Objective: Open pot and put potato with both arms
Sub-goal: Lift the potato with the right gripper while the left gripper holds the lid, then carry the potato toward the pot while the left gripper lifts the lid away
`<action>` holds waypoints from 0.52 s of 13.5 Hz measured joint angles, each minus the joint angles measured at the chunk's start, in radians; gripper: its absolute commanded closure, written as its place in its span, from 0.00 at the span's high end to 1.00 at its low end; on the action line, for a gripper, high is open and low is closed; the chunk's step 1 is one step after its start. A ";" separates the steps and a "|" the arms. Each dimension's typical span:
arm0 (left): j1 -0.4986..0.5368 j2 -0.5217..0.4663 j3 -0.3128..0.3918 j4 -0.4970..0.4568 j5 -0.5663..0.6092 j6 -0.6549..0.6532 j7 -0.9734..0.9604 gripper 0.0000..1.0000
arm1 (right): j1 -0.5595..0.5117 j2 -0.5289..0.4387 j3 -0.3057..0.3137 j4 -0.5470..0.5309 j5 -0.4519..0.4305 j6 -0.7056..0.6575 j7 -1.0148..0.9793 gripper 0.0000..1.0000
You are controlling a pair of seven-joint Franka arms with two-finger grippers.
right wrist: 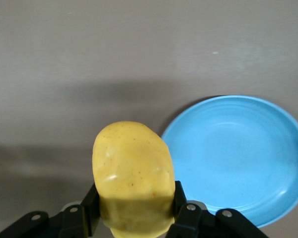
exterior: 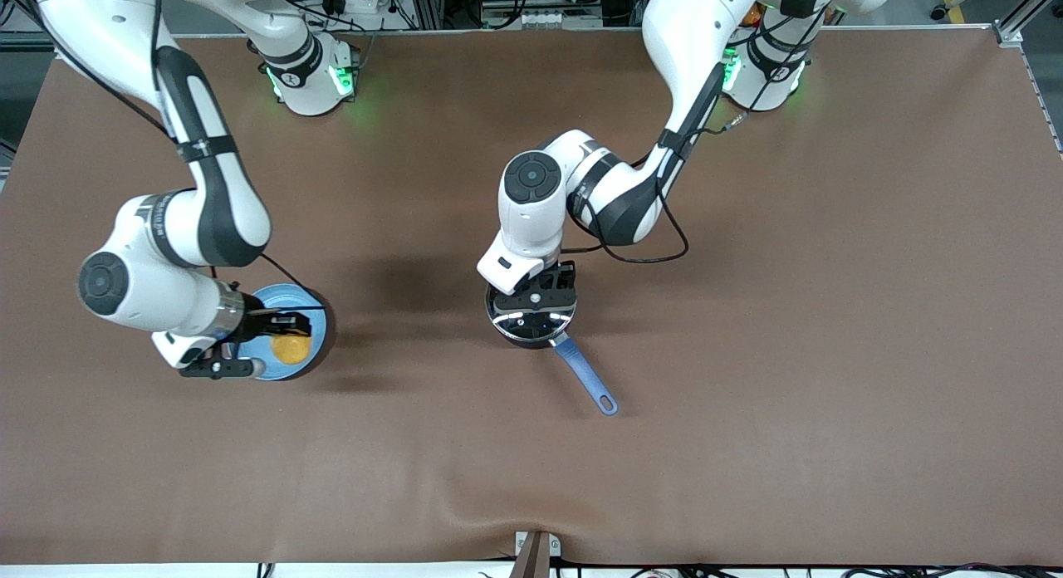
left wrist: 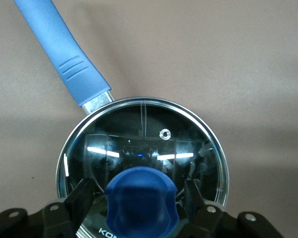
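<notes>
We see a matt brown cloth-like table cover (exterior: 747, 312), slightly wrinkled. The pot (left wrist: 79, 148) has a glossy glass lid (left wrist: 144, 144) with a shiny metal rim and smooth blue handle (left wrist: 59, 44). The potato (right wrist: 133, 173) looks waxy; the blue plate (right wrist: 238, 153) looks smooth, softly glossy.

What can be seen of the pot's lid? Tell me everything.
The lid is a round pane of clear glass in a metal rim, with a small steam hole and a rounded blue knob at its middle. It sits flat and closed on the black pot, whose blue handle points toward the front camera. The left gripper is down over it, one finger on each side of the knob; contact with the knob cannot be confirmed.
</notes>
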 measured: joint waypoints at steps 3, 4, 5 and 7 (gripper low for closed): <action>0.000 0.008 -0.001 0.000 0.000 -0.001 0.000 0.37 | 0.080 0.000 0.003 0.017 0.007 0.001 0.121 0.00; -0.001 0.011 -0.001 0.000 0.000 -0.001 0.000 0.14 | 0.110 0.000 0.004 0.024 0.020 0.003 0.164 0.00; -0.001 0.012 -0.002 0.000 0.000 0.001 0.000 0.00 | 0.137 0.000 0.004 0.032 0.038 0.004 0.195 0.00; -0.001 0.012 -0.002 0.003 -0.007 0.001 0.000 0.00 | 0.179 0.000 0.004 0.049 0.068 0.005 0.239 0.00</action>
